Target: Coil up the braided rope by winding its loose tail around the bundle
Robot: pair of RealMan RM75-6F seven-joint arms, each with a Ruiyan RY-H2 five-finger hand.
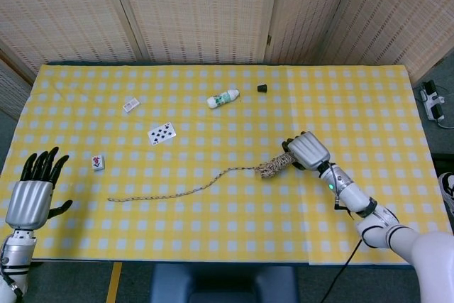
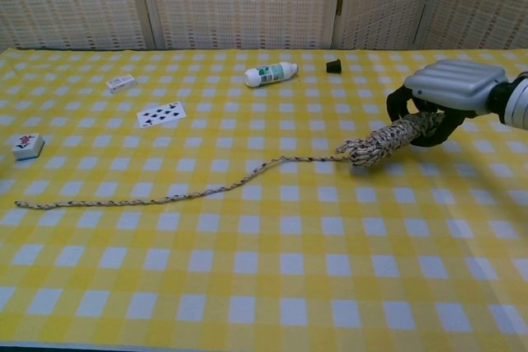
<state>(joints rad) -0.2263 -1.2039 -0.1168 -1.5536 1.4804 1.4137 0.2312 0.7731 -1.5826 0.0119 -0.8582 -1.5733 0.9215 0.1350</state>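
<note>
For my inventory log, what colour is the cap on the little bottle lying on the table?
White, with a green label on the bottle; clearest in the chest view.

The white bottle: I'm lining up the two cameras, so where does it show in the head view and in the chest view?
Head view: the white bottle lies on its side at upper centre, left of the small black cap.
Chest view: the white bottle lies at upper centre, near the table's far edge.
Shared landmark: the small black cap, just right of the bottle in both views.
</note>
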